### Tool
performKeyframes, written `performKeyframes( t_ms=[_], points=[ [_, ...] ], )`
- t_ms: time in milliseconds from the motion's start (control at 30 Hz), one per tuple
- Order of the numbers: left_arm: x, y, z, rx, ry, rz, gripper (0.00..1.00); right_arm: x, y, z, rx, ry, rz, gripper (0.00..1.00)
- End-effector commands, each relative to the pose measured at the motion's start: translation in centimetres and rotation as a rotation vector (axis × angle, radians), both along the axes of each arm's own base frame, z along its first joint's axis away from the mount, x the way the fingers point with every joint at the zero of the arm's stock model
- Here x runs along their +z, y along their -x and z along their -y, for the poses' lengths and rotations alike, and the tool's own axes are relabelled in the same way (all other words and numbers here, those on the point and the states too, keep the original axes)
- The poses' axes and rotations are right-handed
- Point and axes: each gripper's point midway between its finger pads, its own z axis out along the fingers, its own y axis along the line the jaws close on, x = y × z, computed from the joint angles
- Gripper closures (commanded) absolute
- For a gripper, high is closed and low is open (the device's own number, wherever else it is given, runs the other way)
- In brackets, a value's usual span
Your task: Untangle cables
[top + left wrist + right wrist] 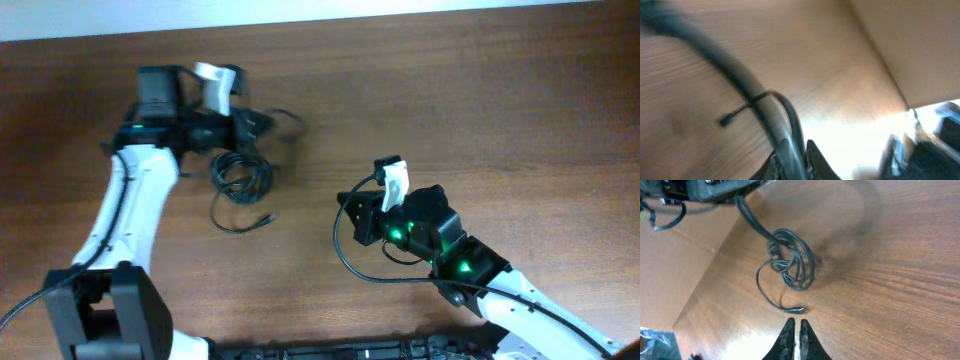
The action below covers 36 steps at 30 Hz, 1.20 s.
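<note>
The cables (240, 175) lie as a black coil on the wooden table, with a loose tail ending in a plug (266, 217). My left gripper (256, 123) sits just above the coil and is shut on a cable; in the left wrist view that cable (782, 127) runs up out of the jaws (796, 162), with a small plug end (727, 120) beside it. My right gripper (347, 214) is to the right of the coil, shut and empty. In the right wrist view its jaws (794, 327) hover just short of the tail's plug (798, 310), with the coil (792, 265) beyond.
A thin black wire (345, 262) loops from the right arm over the table. The table's far edge (400, 14) runs along the top. The left arm (130, 215) crosses the left side.
</note>
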Motion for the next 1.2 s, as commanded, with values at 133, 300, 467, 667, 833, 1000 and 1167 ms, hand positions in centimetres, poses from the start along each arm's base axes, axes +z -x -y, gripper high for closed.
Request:
performKeyframes(
  t_ms=[133, 300, 467, 667, 833, 1000, 1167],
  points=[
    [4.3, 4.2, 5.6, -0.355, 0.14, 0.277, 0.86, -1.5, 0.5, -0.3, 0.155, 0.186, 0.168, 0.25],
    [-5.7, 0.4, -4.1, 0.492, -0.379, -0.341, 0.01, -2.7, -1.3, 2.1, -0.013, 0.265, 0.135, 0.06],
    [-9.9, 6.5, -7.8, 0.69, -0.599, -0.655, 0.13, -3.4, -1.1, 2.5, -0.017, 0.288, 0.11, 0.01],
    [-14.8, 8.1, -8.8, 0.92, -0.555, -0.776, 0.12, -3.4, -1.1, 2.5, -0.016, 0.29, 0.109, 0.01],
    [-14.9, 7.4, -6.6, 0.872, -0.543, -0.716, 0.11, -3.5, -1.0, 2.5, -0.015, 0.292, 0.106, 0.01],
    [-17.2, 7.7, -7.1, 0.923, -0.591, -0.775, 0.23, -4.4, -0.6, 2.8, -0.009, 0.317, 0.071, 0.01],
    [-20.3, 8.4, -7.3, 0.91, -0.655, -0.844, 0.38, -4.5, -0.5, 2.9, -0.008, 0.32, 0.067, 0.01]
  ],
)
